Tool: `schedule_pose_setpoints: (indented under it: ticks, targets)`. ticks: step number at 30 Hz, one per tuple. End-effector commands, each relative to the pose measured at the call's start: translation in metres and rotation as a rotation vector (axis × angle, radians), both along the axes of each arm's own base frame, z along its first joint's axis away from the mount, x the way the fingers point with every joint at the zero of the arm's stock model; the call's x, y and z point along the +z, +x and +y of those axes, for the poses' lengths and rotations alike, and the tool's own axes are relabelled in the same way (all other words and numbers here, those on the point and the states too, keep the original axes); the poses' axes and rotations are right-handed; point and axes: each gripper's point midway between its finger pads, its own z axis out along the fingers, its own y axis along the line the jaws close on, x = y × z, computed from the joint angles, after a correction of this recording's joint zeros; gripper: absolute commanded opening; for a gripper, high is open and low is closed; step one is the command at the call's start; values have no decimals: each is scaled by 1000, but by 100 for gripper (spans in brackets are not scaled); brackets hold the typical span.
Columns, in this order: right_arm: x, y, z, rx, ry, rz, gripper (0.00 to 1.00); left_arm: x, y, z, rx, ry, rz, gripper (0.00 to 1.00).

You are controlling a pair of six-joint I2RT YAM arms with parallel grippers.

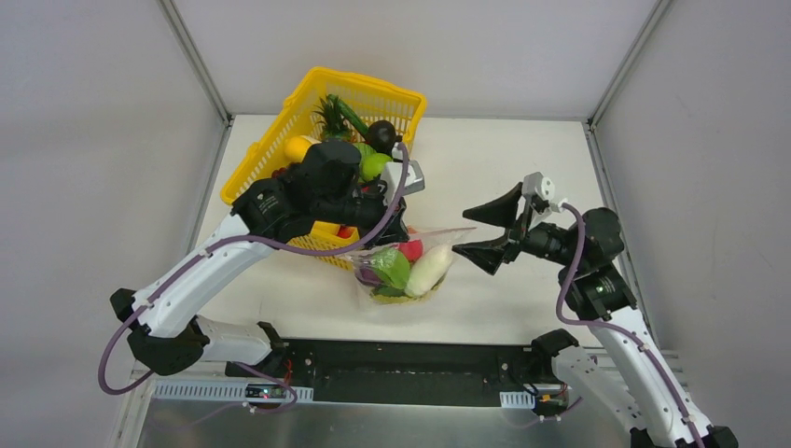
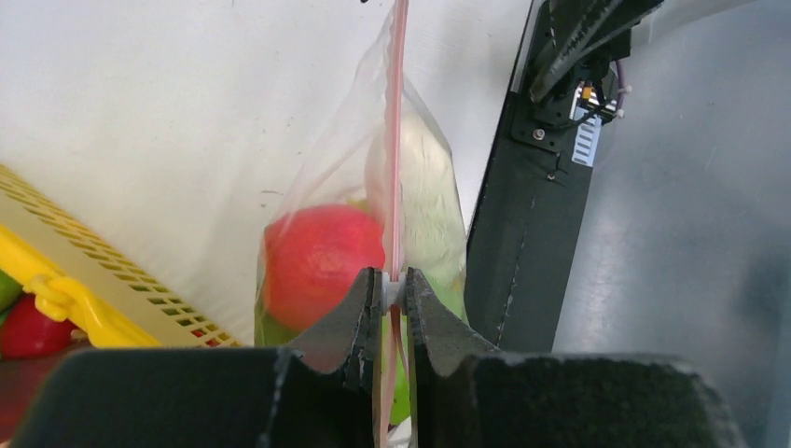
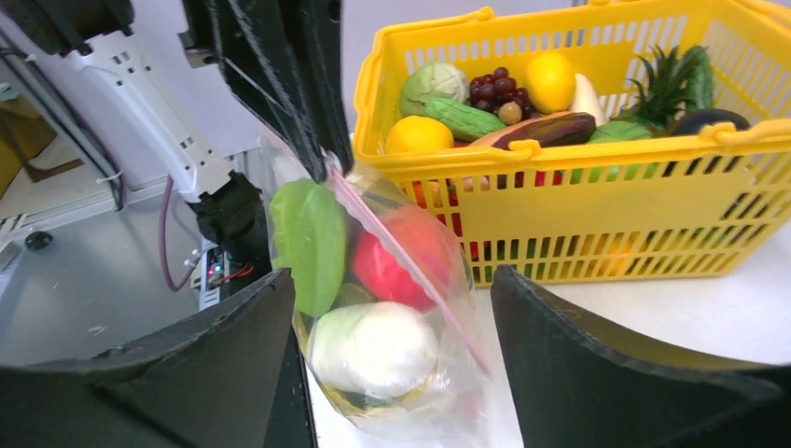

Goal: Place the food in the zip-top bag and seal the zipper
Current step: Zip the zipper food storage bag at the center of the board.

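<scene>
The clear zip-top bag (image 1: 408, 271) hangs from my left gripper in front of the basket, holding a red apple (image 2: 322, 257), a white radish (image 3: 373, 347) and leafy greens (image 3: 310, 243). My left gripper (image 2: 393, 291) is shut on the pinkish zipper (image 2: 397, 140), pinching its white slider between the jaws partway along the bag's top. In the top view the left gripper (image 1: 396, 231) sits above the bag. My right gripper (image 1: 480, 231) is open and empty, just right of the bag. In the right wrist view (image 3: 392, 317) its wide-apart jaws frame the bag without touching it.
The yellow mesh basket (image 1: 270, 140) stands at the back left, holding more toy fruits and vegetables (image 3: 522, 98). The black mounting rail (image 2: 532, 187) runs along the near table edge, close to the bag. White walls enclose the table.
</scene>
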Motion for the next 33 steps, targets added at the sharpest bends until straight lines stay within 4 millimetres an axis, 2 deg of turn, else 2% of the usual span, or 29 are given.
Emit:
schedule_pose_setpoints:
  ticks: [1,6,9,16,18,21,24,25,27,30,33]
  targets:
    - [19,-15,5,125,-49,-92,84,29,-3,-17,-61,-82,1,0]
    - [11,-15,12,231,-136,-66,89,33,-5,-28,-113,-96,20,0]
    - [17,-14,19,290,-136,-66,88,33,-5,-34,-127,-101,36,0]
    - [-10,-13,33,340,-175,-1,81,29,0,-42,-119,-105,45,0]
    - [-15,-16,37,348,-184,2,77,28,0,-44,-123,-104,52,0]
    - [-23,-15,42,353,-194,22,65,25,1,-48,-129,-104,66,0]
    - [-29,-8,44,315,-204,24,59,24,0,-50,-136,-107,75,0]
    - [-30,-3,44,287,-198,20,57,24,0,-50,-134,-106,76,0]
    - [-28,3,44,245,-174,-4,46,23,0,-49,-132,-103,77,0]
    - [-30,4,44,233,-162,-6,41,21,-1,-47,-127,-102,72,0]
    - [-31,3,44,235,-161,-6,32,19,-1,-45,-124,-104,68,0]
